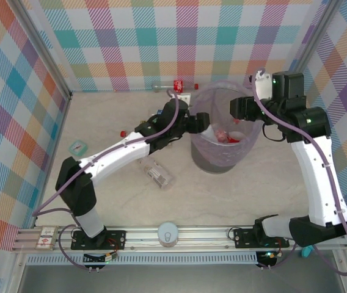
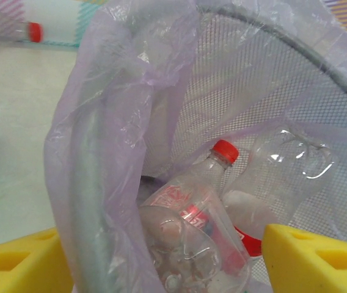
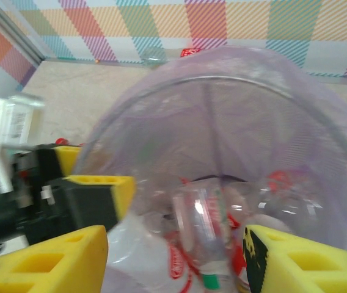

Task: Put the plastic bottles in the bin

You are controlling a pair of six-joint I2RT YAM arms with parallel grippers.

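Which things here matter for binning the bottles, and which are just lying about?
For the job: bin; bottles inside it; clear bottle lying left of it; red-labelled bottle behind it.
Lying about: teal packet; small red piece; white disc at the near edge.

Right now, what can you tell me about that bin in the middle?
The bin is a round bucket standing upright on the table, right of centre. Its wall looks like grey mesh, lined with a thin, see-through lavender bag folded out over the rim. Inside lie several clear bottles with red caps and labels. The left gripper hangs open at its left rim, the right gripper open over its right side; whether either touches it, I can't tell.
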